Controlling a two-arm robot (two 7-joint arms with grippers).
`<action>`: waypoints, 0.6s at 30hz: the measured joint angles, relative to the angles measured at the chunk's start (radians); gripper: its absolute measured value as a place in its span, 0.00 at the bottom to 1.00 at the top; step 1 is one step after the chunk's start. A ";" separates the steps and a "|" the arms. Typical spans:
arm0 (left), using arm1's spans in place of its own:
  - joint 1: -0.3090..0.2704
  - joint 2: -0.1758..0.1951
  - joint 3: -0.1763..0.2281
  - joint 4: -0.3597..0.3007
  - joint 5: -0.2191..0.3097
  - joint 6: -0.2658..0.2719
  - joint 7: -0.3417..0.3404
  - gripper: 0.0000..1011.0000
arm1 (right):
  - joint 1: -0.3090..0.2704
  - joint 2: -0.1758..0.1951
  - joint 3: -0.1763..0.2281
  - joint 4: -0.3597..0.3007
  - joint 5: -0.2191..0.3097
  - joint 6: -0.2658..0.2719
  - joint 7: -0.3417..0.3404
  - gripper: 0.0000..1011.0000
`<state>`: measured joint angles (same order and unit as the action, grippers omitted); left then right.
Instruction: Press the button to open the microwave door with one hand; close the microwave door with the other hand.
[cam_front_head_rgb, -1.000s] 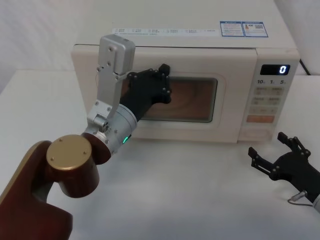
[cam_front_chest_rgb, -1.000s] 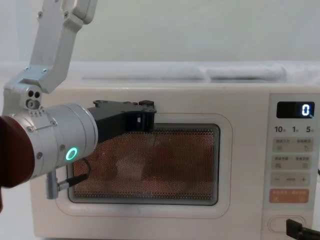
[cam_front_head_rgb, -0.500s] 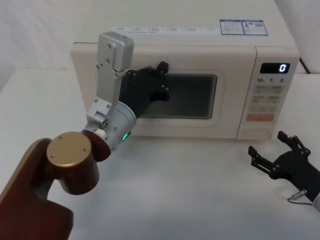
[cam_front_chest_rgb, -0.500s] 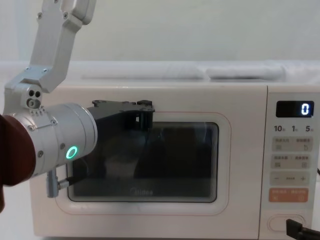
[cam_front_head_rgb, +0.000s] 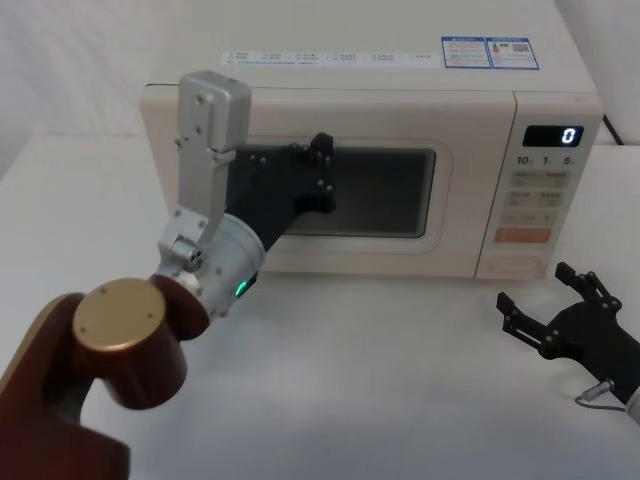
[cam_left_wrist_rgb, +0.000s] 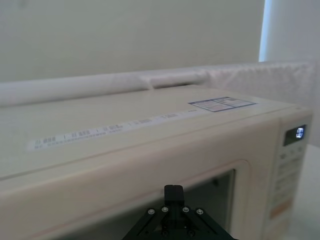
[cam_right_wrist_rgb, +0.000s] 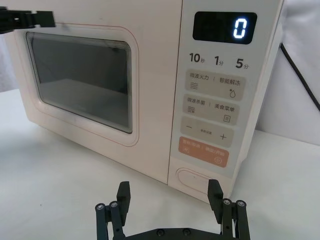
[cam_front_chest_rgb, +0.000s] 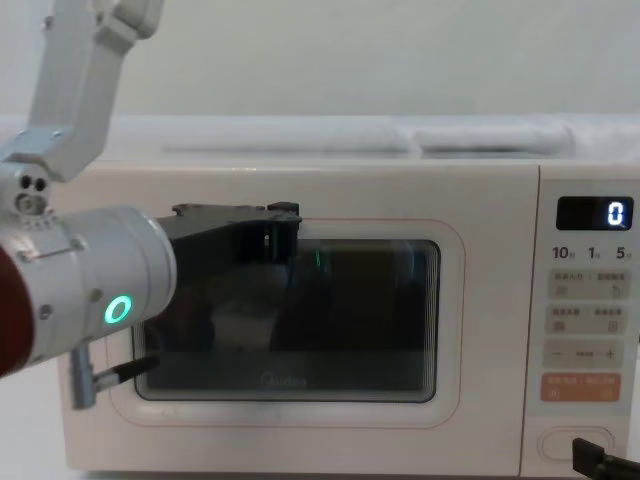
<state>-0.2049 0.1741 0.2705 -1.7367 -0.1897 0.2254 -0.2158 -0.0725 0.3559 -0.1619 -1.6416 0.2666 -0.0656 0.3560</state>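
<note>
The microwave door (cam_front_head_rgb: 400, 245) sits flush with the cream front, its window (cam_front_chest_rgb: 370, 300) dark. My left gripper (cam_front_head_rgb: 322, 172) is shut and hovers close in front of the door's upper left part; in the chest view the left gripper (cam_front_chest_rgb: 284, 226) shows against the window's top edge. Whether it touches the door I cannot tell. The button (cam_right_wrist_rgb: 194, 179) lies at the foot of the control panel, and the same button (cam_front_head_rgb: 510, 266) shows in the head view. My right gripper (cam_right_wrist_rgb: 169, 197) is open, low over the table just short of the button, and holds nothing.
The microwave (cam_front_head_rgb: 380, 75) takes up the back of the white table (cam_front_head_rgb: 370, 380). Its display (cam_front_head_rgb: 551, 137) reads 0, above small keys and an orange key (cam_right_wrist_rgb: 204, 152). A black cable (cam_right_wrist_rgb: 300, 80) runs down behind its right side.
One second ago the inside glowed through the window; now the window is dark. My left arm has drawn back a little to the left. The right gripper has not moved.
</note>
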 joint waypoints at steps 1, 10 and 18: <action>0.015 0.005 -0.005 -0.016 -0.015 0.008 -0.007 0.00 | 0.000 0.000 0.000 0.000 0.000 0.000 0.000 0.99; 0.101 0.045 -0.022 -0.100 -0.081 0.032 -0.023 0.00 | 0.000 0.000 0.000 0.000 0.000 0.000 0.000 0.99; 0.161 0.088 -0.031 -0.155 -0.087 0.038 -0.009 0.09 | 0.000 0.000 0.000 0.000 0.000 0.000 0.000 0.99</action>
<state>-0.0435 0.2619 0.2394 -1.8913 -0.2772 0.2630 -0.2250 -0.0725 0.3559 -0.1619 -1.6416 0.2666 -0.0656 0.3560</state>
